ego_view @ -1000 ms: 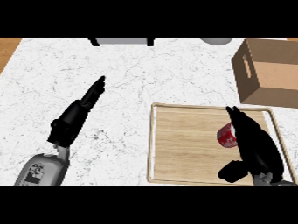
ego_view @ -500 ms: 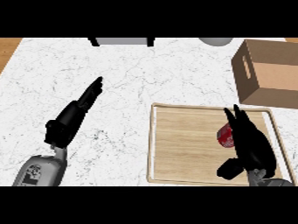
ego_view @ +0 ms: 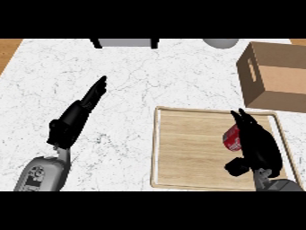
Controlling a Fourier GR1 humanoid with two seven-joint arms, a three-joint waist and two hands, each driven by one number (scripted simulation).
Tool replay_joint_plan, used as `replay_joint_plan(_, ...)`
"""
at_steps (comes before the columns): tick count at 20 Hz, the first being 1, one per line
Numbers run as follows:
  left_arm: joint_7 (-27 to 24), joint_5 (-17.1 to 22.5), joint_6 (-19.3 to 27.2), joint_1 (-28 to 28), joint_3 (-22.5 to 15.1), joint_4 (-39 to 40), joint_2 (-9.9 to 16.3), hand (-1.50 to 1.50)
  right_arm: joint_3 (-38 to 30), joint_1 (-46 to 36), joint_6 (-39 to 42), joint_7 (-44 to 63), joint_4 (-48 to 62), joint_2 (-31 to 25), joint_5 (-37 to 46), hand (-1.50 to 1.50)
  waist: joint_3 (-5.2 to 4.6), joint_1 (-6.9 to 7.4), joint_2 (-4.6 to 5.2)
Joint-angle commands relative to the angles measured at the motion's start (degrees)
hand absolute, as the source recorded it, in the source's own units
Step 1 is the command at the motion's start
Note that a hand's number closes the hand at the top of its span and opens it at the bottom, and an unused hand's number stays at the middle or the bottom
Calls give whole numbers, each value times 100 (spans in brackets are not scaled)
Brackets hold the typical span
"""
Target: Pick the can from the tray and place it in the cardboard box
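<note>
Since the earlier frames, the right hand (ego_view: 256,144) has slid a little away from the near edge of the tray (ego_view: 181,148), and its thumb now shows curled in below the palm; the red can (ego_view: 232,137) has not shifted, and the left hand (ego_view: 76,117) lies where it lay.

Nearest, the right hand rests over the tray's right part with its fingers stretched forward and close together, pointing away from the robot. The can lies tight against the inner, left side of those fingers, partly hidden by them. Whether the thumb has reached round the can's lower end I cannot tell; from what shows, the hand looks closing rather than closed, with no clear hold yet.

The can I judge light and rigid, with a smooth curved wall that may roll or slip if pressed off-centre. The best hold is likely across its middle, fingers on one side and thumb opposite, so it cannot pivot out.

Left of the tray, well apart from the can, the left hand rests flat on the counter (ego_view: 148,72), fingers straight, holding nothing.

Farther off, ahead and slightly right of the right hand's fingertips, stands the cardboard box (ego_view: 284,78), just beyond the tray's far edge.
</note>
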Motion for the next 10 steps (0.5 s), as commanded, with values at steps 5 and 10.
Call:
replay_joint_plan(5,-198,-200,66,-2,-30,232,-68,0,80,-164,114,-263,597,108,153,150,78,10,86)
replay_joint_plan(10,-180,-160,112,-4,-36,177,-176,0,-283,304,-223,-2387,685,-1065,-309,150,86,-26,89)
